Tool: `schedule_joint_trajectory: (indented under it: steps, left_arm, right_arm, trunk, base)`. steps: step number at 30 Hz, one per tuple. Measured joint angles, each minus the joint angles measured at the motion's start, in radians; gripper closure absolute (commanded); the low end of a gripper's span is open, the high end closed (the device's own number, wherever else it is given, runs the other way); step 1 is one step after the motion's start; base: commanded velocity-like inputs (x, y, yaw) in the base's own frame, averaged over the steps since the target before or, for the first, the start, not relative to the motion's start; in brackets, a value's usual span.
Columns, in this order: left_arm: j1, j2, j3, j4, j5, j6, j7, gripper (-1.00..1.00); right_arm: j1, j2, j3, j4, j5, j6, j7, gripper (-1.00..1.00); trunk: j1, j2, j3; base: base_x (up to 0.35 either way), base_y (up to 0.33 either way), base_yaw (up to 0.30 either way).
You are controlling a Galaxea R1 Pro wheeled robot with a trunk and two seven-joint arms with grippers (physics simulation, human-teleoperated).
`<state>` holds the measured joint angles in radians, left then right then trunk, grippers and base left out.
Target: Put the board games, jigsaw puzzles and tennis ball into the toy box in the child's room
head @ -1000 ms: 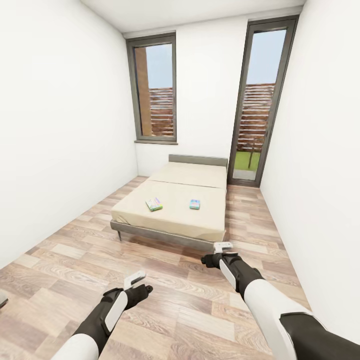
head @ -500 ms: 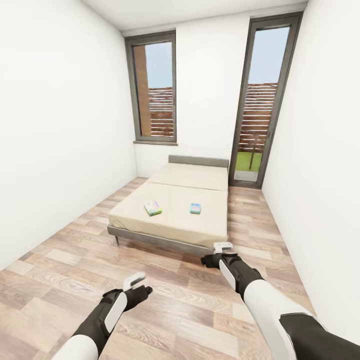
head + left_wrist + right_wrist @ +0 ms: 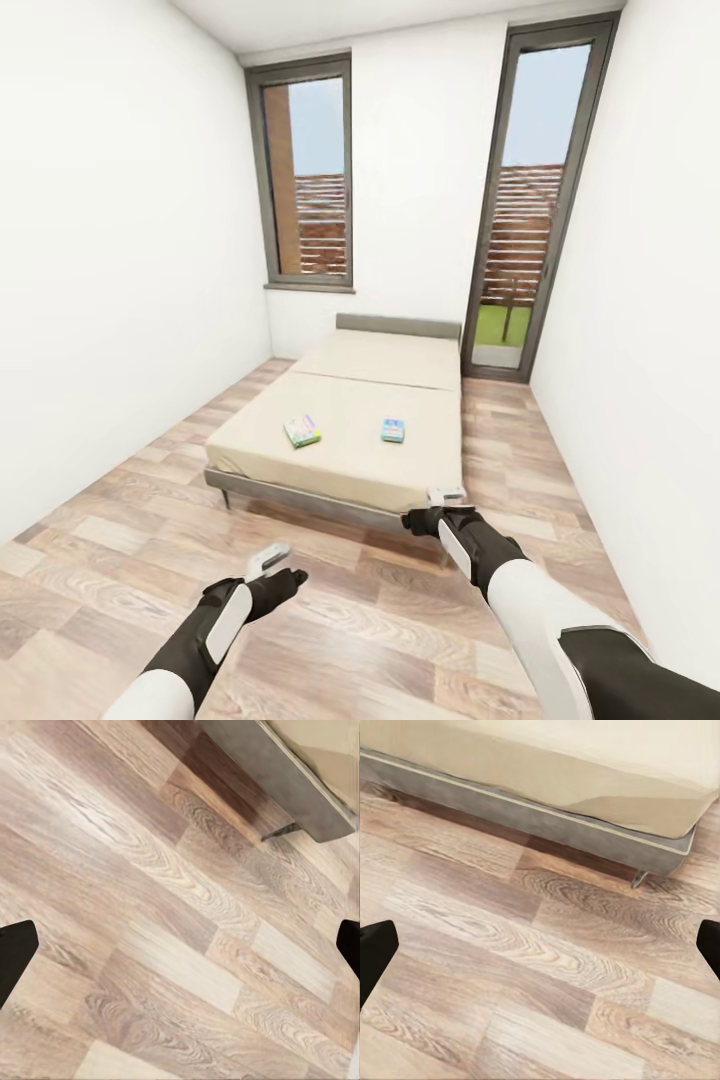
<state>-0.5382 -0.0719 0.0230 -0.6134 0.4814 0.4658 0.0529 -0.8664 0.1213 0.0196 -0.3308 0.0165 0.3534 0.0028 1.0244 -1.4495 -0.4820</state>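
Two board games lie on the beige mattress of the bed (image 3: 350,470) ahead of me: one (image 3: 303,431) left of the middle, the other (image 3: 393,430) to its right. My left gripper (image 3: 268,560) hovers over the wood floor short of the bed's foot. In the left wrist view its dark fingertips (image 3: 15,960) stand wide apart, open and empty. My right gripper (image 3: 446,495) hangs close to the bed's near right corner, also open and empty, fingertips (image 3: 375,956) spread. The table, toy box, jigsaw puzzles and tennis ball are out of view.
The grey bed frame (image 3: 510,814) and a leg (image 3: 640,877) are close in front of the right gripper. White walls close the room on both sides. A window (image 3: 310,180) and a tall glazed door (image 3: 520,200) stand behind the bed. Wood floor runs along both bed sides.
The whole view has shifted: the camera has moved closer to the bed, which looks larger and nearer. Both arms keep the same pose, grippers still open.
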Motion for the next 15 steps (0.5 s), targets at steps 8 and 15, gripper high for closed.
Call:
schedule_joint_trajectory:
  steps: [8,15]
  left_arm:
    - [0.001,0.003,0.0,0.0,0.018,-0.002,-0.008,-1.0]
    - [0.021,0.007,0.037,-0.056,0.03,-0.009,-0.011,-1.0]
  right_arm:
    - [0.0,0.0,0.0,0.0,0.0,0.001,0.0,-1.0]
    - [0.0,-0.001,-0.001,0.0,0.0,0.002,0.0,-1.0]
  trunk:
    - [0.0,0.0,0.0]
    - [0.0,0.0,0.0]
  base:
    - [0.336,0.055,0.0]
    - [0.337,0.094,0.0]
